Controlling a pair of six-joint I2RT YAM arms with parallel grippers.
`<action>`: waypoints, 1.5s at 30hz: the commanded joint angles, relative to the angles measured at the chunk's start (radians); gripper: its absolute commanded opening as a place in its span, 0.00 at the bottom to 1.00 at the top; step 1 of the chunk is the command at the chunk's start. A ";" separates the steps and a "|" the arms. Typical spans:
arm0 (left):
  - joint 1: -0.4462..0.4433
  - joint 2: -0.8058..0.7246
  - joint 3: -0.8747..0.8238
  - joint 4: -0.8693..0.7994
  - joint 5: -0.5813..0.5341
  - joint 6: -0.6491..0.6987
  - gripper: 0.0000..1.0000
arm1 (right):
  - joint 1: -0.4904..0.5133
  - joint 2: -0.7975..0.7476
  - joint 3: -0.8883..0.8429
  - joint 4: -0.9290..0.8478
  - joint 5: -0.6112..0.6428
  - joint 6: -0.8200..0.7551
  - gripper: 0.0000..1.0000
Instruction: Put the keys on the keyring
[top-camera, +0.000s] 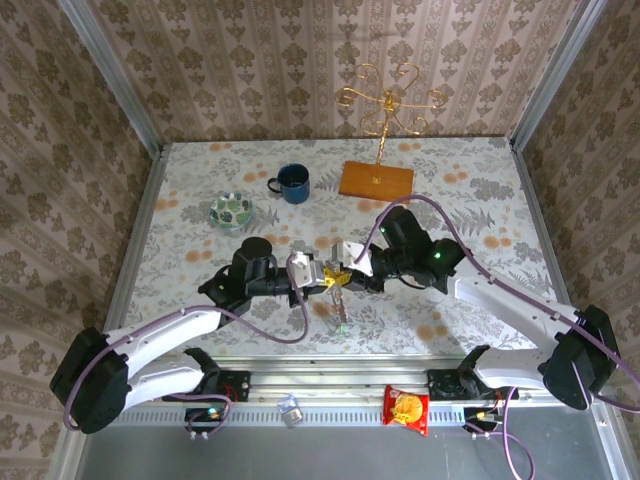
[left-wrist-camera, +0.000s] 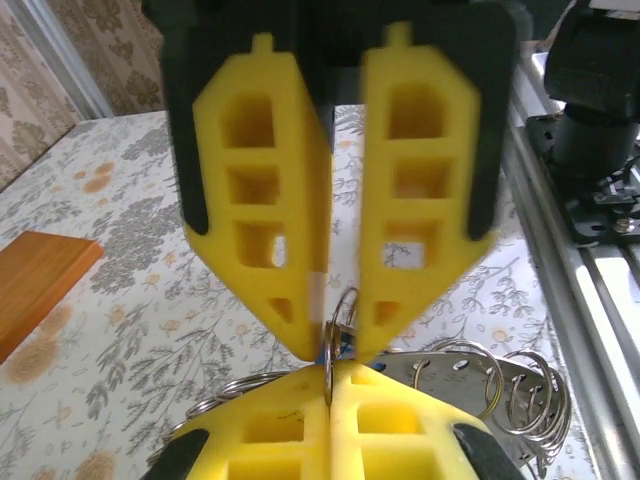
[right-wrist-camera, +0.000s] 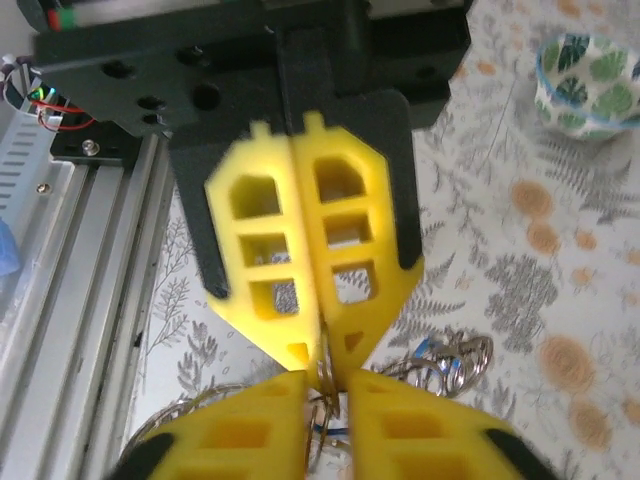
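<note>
Over the near middle of the floral table (top-camera: 480, 200), the left gripper (left-wrist-camera: 328, 385) and right gripper (right-wrist-camera: 335, 390) meet tip to tip. The left's fingers (left-wrist-camera: 270, 425) are pressed together on a thin ring of the keyring (left-wrist-camera: 490, 385), whose silvery loops bunch just beside them. The right's fingers (right-wrist-camera: 400, 425) stand slightly apart around that same ring.

Left pincer (left-wrist-camera: 330, 372) and right pincer (right-wrist-camera: 328, 378) both wear yellow fingers (left-wrist-camera: 250, 200), cut with square windows, on black plates (right-wrist-camera: 385, 150). Behind each pincer: white arm shell (top-camera: 170, 335), black joints (top-camera: 90, 378), a looping purple cable (top-camera: 272, 332). Green light (top-camera: 437, 257) glowing behind the right!
</note>
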 joint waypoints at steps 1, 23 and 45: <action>0.002 -0.004 -0.016 0.109 -0.005 -0.029 0.00 | -0.032 -0.077 -0.099 0.164 -0.050 0.153 0.33; 0.000 -0.010 -0.064 0.211 0.003 -0.079 0.00 | -0.055 -0.103 -0.189 0.236 -0.011 0.261 0.00; -0.007 0.063 -0.128 0.474 0.089 -0.187 0.00 | -0.078 -0.135 -0.280 0.433 -0.116 0.282 0.34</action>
